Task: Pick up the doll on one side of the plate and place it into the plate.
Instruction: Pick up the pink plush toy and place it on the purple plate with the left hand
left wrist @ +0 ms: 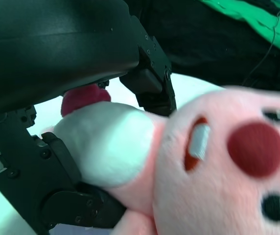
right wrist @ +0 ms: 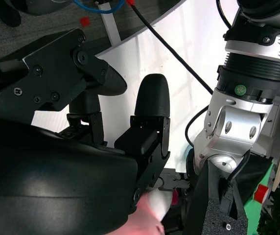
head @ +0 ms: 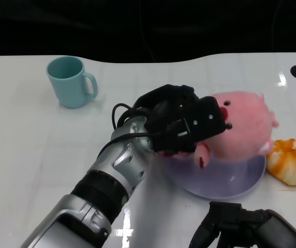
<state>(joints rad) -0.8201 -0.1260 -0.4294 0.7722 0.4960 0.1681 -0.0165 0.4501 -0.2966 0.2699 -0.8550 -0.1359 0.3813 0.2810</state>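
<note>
Left hand [head: 181, 121] grips pink doll [head: 243, 126]; fingers [left wrist: 150, 73] wrap doll's body, seen close in left wrist view. Doll sits over lavender plate [head: 225, 183], head toward plate's far-right side; contact with plate surface cannot be told. Right hand [head: 231, 227] lies just in front of plate, near table edge, holding nothing, fingers [right wrist: 152, 105] apart. Teal mug [head: 71, 81] stands well left of plate, farther back. Orange-and-white striped object [head: 293, 161] rests just right of plate, touching its rim. White table [head: 29, 150] bears all.
</note>
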